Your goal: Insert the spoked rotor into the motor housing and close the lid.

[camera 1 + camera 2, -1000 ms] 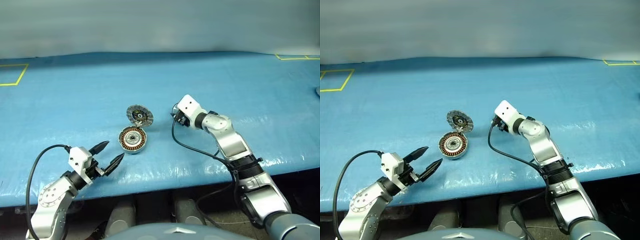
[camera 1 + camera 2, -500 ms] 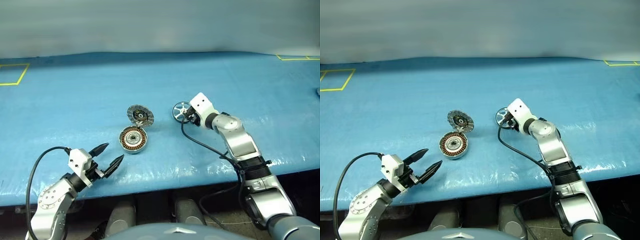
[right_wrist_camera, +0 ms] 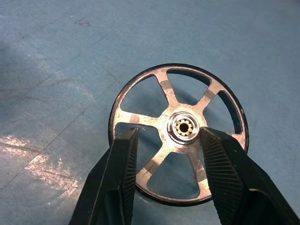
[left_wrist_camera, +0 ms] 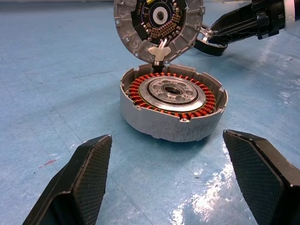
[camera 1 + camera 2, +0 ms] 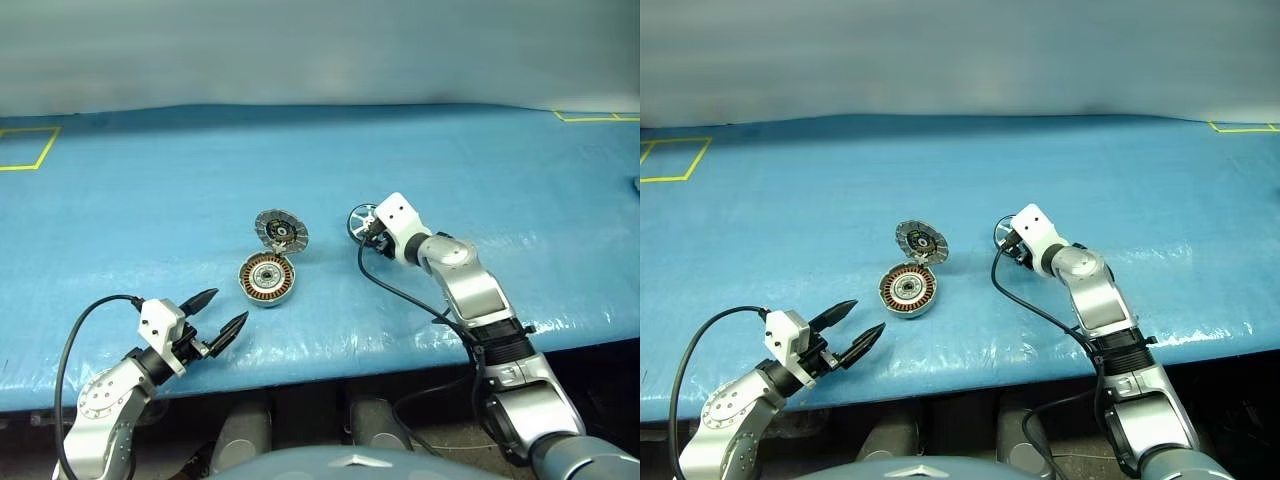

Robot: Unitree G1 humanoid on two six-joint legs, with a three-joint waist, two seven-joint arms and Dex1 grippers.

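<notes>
The left gripper [image 5: 222,313] waits with its fingers spread wide and empty at the near edge of the blue table [image 5: 130,200], and just ahead of it sits the motor housing [image 4: 173,107], windings facing up, its lid [image 4: 159,23] hinged upright at the far side so the cavity is open to receive. Farther off, the right gripper [image 3: 166,154] straddles the spoked rotor [image 3: 178,133], fingers half closed either side of the hub; whether they pinch it I cannot tell. The rotor faces the gripper broadside, axle along the fingers.
</notes>
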